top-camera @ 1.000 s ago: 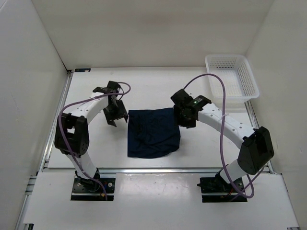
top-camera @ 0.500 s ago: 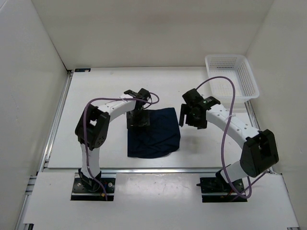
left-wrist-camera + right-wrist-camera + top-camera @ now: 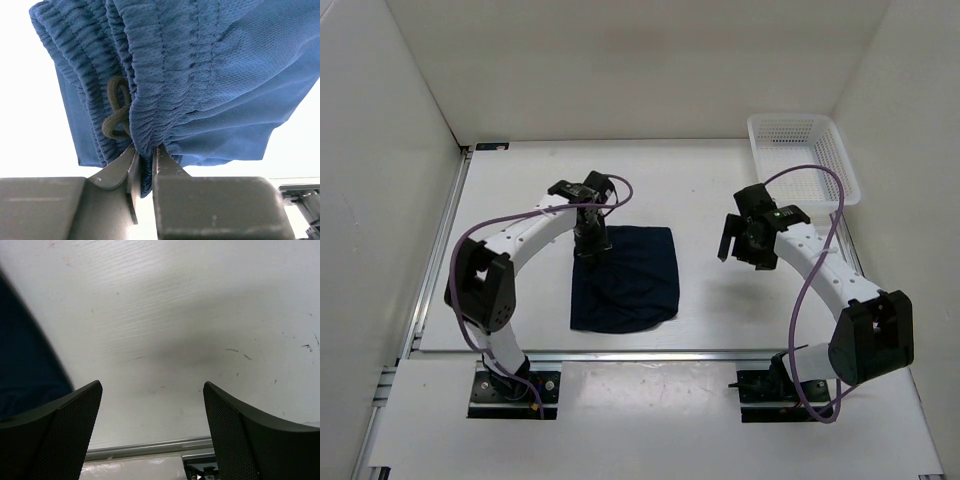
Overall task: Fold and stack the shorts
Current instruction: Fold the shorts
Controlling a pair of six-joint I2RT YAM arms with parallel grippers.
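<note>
The dark navy shorts (image 3: 625,280) lie folded into a rough rectangle in the middle of the table. My left gripper (image 3: 590,243) sits at their far left corner, shut on the gathered waistband (image 3: 150,85). In the left wrist view the fabric is pinched between the fingers (image 3: 167,165), and a dark drawstring loop (image 3: 115,112) hangs beside them. My right gripper (image 3: 745,243) hovers to the right of the shorts, open with nothing between its fingers (image 3: 60,435). Only a dark edge of the shorts (image 3: 25,365) shows at the left of the right wrist view.
A white mesh basket (image 3: 803,158) stands at the far right corner of the table. White walls close in the table on the left, back and right. A metal rail (image 3: 650,353) runs along the near edge.
My left gripper has closed on the waistband at the far left corner, and the shorts have shifted a little to the left. My right arm has drawn away to the right, its gripper open.
</note>
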